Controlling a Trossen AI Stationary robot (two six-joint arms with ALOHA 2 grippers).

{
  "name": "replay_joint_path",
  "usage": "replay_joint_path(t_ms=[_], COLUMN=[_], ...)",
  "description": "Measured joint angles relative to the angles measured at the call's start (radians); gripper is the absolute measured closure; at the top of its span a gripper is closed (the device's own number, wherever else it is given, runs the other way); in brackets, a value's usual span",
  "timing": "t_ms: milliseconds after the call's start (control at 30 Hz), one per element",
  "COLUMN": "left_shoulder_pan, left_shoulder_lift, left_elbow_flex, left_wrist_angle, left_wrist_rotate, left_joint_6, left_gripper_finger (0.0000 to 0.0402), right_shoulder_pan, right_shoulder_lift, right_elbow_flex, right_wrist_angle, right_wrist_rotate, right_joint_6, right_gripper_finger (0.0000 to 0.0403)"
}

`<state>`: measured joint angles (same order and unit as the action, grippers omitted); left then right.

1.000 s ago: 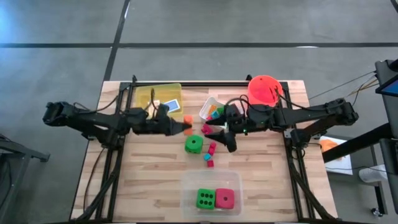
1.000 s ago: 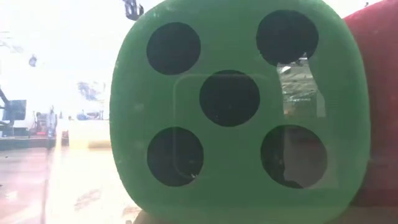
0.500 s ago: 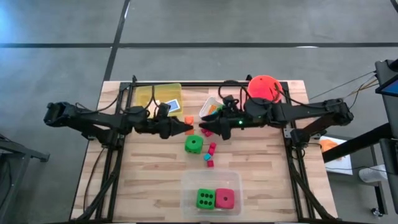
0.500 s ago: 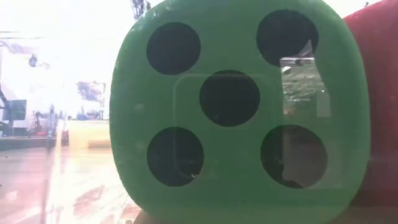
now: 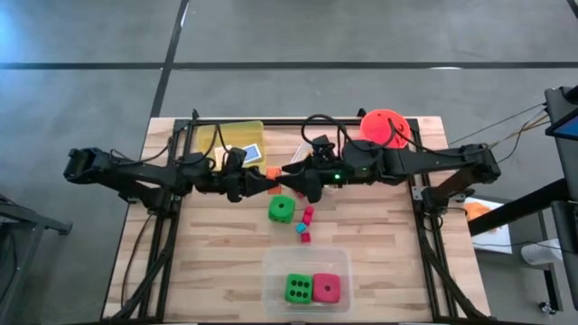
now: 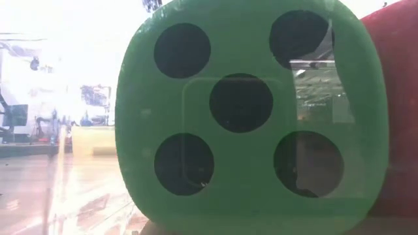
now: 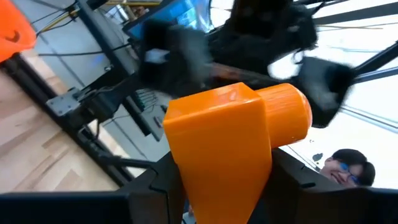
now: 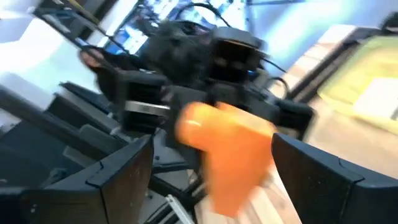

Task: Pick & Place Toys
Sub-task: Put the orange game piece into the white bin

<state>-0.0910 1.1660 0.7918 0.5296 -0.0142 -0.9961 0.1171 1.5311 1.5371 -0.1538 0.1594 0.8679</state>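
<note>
1. The two arms meet nose to nose above the middle of the table point(image 5: 208, 262), just toward twelve o'clock from a loose green die point(image 5: 281, 209).
2. The left gripper point(image 7: 217, 199) is clamped on an orange block point(image 7: 233, 143), holding it up off the wood.
3. The right gripper point(image 8: 211, 180) has its fingers spread wide on either side of that same block, not closed on it.
4. Toward six o'clock, a clear tub point(image 5: 307, 259) holds a green die point(image 5: 298, 289) and a pink die point(image 5: 327, 289) side by side.
5. Small pink and blue blocks point(image 5: 305, 224) lie between the loose die and the tub.
</note>
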Motion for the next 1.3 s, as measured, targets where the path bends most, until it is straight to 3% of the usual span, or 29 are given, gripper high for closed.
replay_joint_path(t_ms=[833,1300], left_shoulder_pan=[0.014,0.026], left_shoulder_lift=[0.004,0.083], left_elbow_flex=[0.006,0.156], left_wrist_angle=[0.014,-0.095], left_wrist_rotate=[-0.046,-0.008], left_joint_6=[0.095,0.145], left_gripper_finger=[0.0256,0.0256], right_shoulder_pan=[-0.027,-0.032], right_shoulder_lift=[0.010,0.011], right_elbow_flex=[-0.006,-0.008], right_wrist_angle=[0.033,0.032], right_wrist_rotate=[0.020,-0.004], right_joint_6=[0.141,0.122], right_gripper_finger=[0.0085,0.0085])
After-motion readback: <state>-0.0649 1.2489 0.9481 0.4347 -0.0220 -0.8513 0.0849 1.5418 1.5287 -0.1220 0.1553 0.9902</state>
